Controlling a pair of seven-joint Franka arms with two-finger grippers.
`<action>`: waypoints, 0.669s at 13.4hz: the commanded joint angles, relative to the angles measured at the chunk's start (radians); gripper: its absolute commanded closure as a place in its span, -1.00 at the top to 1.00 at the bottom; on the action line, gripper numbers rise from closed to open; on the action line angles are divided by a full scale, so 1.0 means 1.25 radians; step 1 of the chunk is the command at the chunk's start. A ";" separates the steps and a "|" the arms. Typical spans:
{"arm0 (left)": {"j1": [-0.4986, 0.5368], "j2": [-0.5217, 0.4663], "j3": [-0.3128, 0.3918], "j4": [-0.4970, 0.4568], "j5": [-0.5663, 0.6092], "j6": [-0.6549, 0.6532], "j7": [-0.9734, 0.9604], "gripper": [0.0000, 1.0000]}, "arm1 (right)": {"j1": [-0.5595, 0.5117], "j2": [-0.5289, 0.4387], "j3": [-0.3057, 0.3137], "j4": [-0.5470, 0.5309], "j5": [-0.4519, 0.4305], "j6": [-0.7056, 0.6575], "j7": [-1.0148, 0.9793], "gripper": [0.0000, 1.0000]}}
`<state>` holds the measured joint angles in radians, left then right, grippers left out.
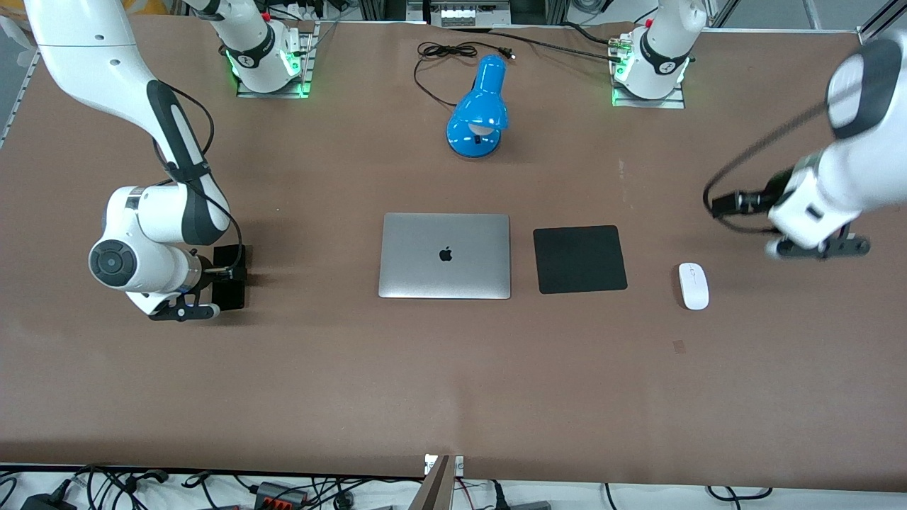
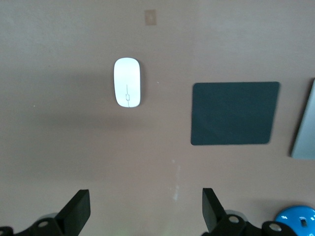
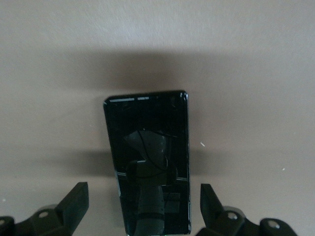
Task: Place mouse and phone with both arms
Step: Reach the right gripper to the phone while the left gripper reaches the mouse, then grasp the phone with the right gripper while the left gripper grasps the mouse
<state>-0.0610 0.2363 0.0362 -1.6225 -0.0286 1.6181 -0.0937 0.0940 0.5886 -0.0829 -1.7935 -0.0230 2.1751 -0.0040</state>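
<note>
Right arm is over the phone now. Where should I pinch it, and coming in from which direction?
Judging by its pose, come straight down: the phone lies flat on the table, face up. Pinch across its two long edges near the middle, the narrow span. The right gripper is open, fingers either side of those edges. Its thin profile gives little to grab.

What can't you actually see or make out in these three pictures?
- Phone: front view, partly covered by the right gripper; in the right wrist view its lower end is cut off by the picture's edge.
- Laptop: left wrist view, only an edge strip shows.
- Blue lamp: same view, cut off at the corner.
</note>
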 commanded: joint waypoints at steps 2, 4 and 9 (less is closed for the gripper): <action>0.010 0.082 -0.002 -0.031 0.066 0.121 0.034 1.00 | -0.005 -0.030 -0.001 -0.090 0.002 0.076 0.012 1.00; 0.011 0.083 -0.003 -0.096 0.068 0.230 0.061 1.00 | -0.006 -0.030 -0.001 -0.118 0.002 0.113 0.015 1.00; 0.029 0.085 -0.004 -0.384 0.068 0.735 0.136 1.00 | -0.029 -0.020 -0.001 -0.127 0.002 0.144 0.014 0.85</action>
<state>-0.0352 0.3772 0.0355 -1.9531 0.0411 2.3304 0.0338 0.0776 0.5835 -0.0908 -1.9193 -0.0229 2.3215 0.0036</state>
